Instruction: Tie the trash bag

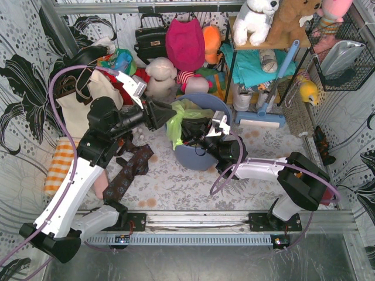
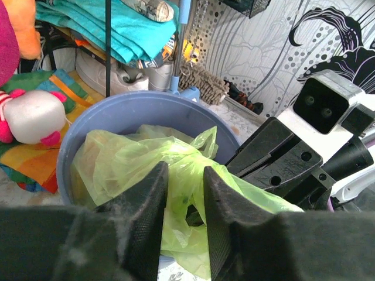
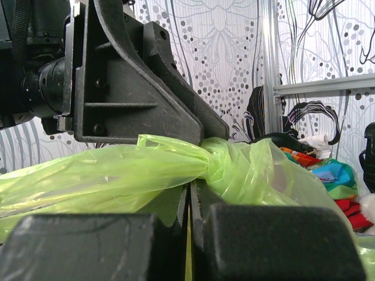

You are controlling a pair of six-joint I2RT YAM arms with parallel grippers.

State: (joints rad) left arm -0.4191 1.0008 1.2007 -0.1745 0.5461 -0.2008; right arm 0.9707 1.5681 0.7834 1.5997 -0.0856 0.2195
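Closest to me, my right fingers [image 3: 189, 196] are pressed tight together on a strand of the trash bag [image 3: 117, 175], the lime-green film running out of them to a gathered, twisted neck just beyond. My left fingers [image 2: 186, 175] stand partly apart right over that neck, with green film showing through the gap. I cannot tell whether they pinch any of it.

The bag sits inside the round blue-grey bin [image 1: 199, 161] in the middle of the table [image 1: 176, 181], its mouth drawn up above the rim and stretched between my two hands.

I judge this to be the knot-forming step: the mouth is bunched, but I see no finished knot. Next, the left needs a sure hold on its own tail of film. Then the two tails must cross and be pulled apart without tearing such thin plastic or dragging the bag out of the bin.

Behind the bin lie plush toys [image 1: 161, 73], with a white plush dog [image 1: 256, 17] up on the shelf [image 1: 258, 44].
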